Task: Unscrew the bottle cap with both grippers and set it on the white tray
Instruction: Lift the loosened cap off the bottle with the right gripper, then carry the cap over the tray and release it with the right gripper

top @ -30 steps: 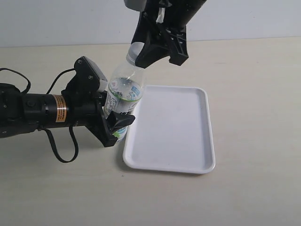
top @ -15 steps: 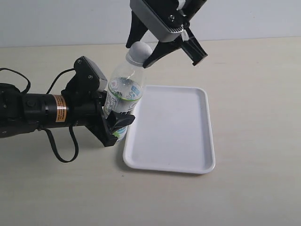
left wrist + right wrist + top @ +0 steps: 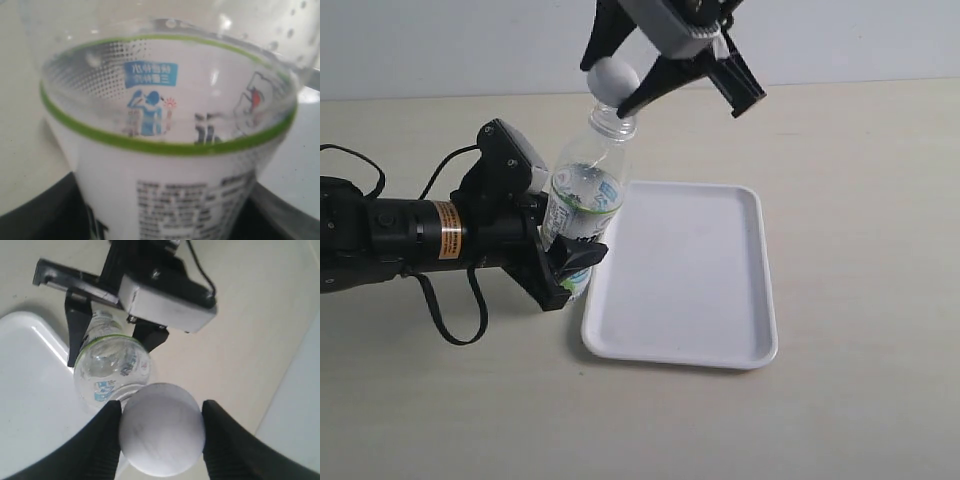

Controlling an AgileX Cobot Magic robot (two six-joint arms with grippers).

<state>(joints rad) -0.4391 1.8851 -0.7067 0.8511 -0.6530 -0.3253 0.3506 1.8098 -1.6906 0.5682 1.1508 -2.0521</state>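
Your left arm [image 3: 390, 235] lies low and level, with the left gripper [image 3: 566, 232] clamped sideways around the bottle [image 3: 582, 195]. Your right gripper [image 3: 612, 82] hangs in from above at a tilt — its black fingers [image 3: 102, 440] pinch the cap [image 3: 613, 76] from both sides.

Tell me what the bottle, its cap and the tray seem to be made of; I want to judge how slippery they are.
Bottle: clear thin plastic with a glossy finish. You can see through its wall, and it carries bright glints.
Cap: opaque white plastic, fairly matte. Its top is even and dull, with no glints.
Tray: probably moulded white plastic, smooth with a faint sheen. It has rounded corners and a low rim.
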